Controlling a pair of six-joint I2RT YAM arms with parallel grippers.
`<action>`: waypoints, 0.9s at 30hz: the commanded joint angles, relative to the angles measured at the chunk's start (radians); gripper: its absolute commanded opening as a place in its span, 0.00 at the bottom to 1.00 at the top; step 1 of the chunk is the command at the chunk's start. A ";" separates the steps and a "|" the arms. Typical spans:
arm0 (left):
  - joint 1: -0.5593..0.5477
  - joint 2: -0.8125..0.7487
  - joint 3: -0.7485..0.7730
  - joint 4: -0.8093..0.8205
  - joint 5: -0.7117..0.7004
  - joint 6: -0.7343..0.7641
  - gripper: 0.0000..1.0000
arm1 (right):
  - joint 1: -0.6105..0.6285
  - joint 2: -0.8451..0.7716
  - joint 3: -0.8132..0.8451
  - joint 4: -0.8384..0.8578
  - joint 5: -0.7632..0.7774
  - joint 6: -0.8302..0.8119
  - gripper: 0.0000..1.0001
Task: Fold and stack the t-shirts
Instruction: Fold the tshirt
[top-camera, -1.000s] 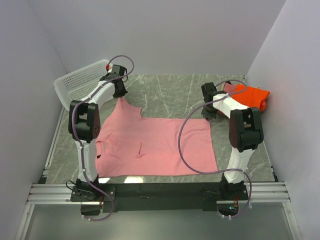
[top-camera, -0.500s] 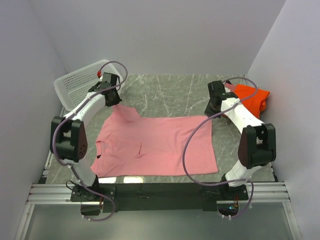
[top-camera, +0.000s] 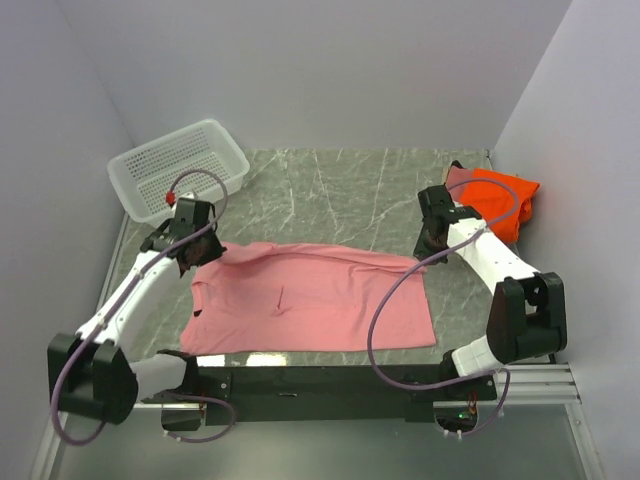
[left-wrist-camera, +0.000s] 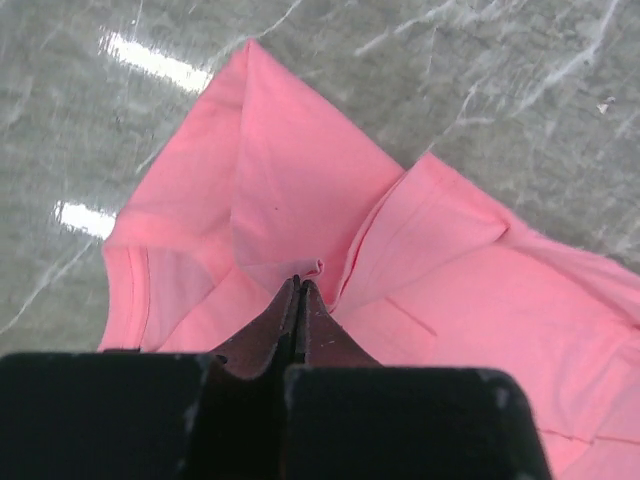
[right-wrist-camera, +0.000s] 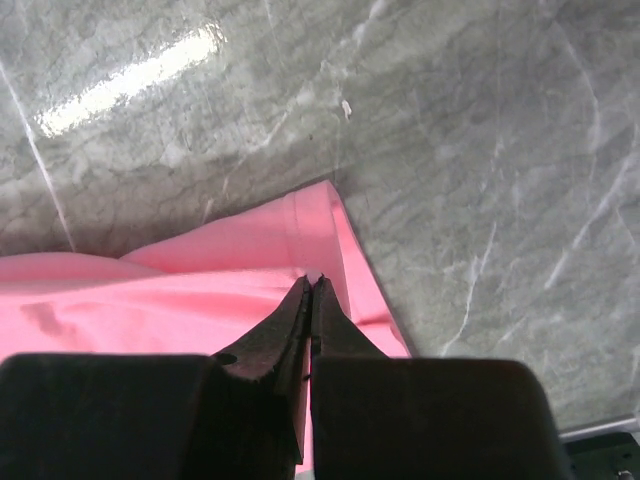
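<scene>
A pink t-shirt (top-camera: 310, 305) lies spread across the middle of the table, its far edge lifted and drawn toward the near side. My left gripper (top-camera: 205, 252) is shut on the shirt's far left corner, by the sleeve; the pinched fold shows in the left wrist view (left-wrist-camera: 300, 280). My right gripper (top-camera: 428, 247) is shut on the far right corner, whose hem shows in the right wrist view (right-wrist-camera: 312, 282). A bright orange t-shirt (top-camera: 500, 200) lies bunched at the far right. A darker rose cloth (top-camera: 462, 177) peeks from under it.
A white perforated basket (top-camera: 180, 165) stands at the far left corner. Grey marble tabletop (top-camera: 340, 190) stretches behind the shirt. Purple cables loop from both arms, the right one over the shirt. Walls close in on the left, right and back.
Both grippers have pulled the shirt's far edge toward the near side. The left arm has swung toward the near side, still close to the basket, and the sleeve that stuck out at the far left has come down.
</scene>
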 joint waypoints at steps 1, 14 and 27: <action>0.001 -0.120 -0.045 -0.055 0.017 -0.050 0.00 | 0.007 -0.056 -0.015 -0.039 0.038 -0.003 0.00; -0.001 -0.341 -0.100 -0.248 -0.024 -0.162 0.01 | 0.016 -0.145 -0.109 -0.082 0.070 0.017 0.00; -0.001 -0.416 -0.114 -0.386 -0.033 -0.230 0.00 | 0.039 -0.217 -0.199 -0.107 0.100 0.040 0.00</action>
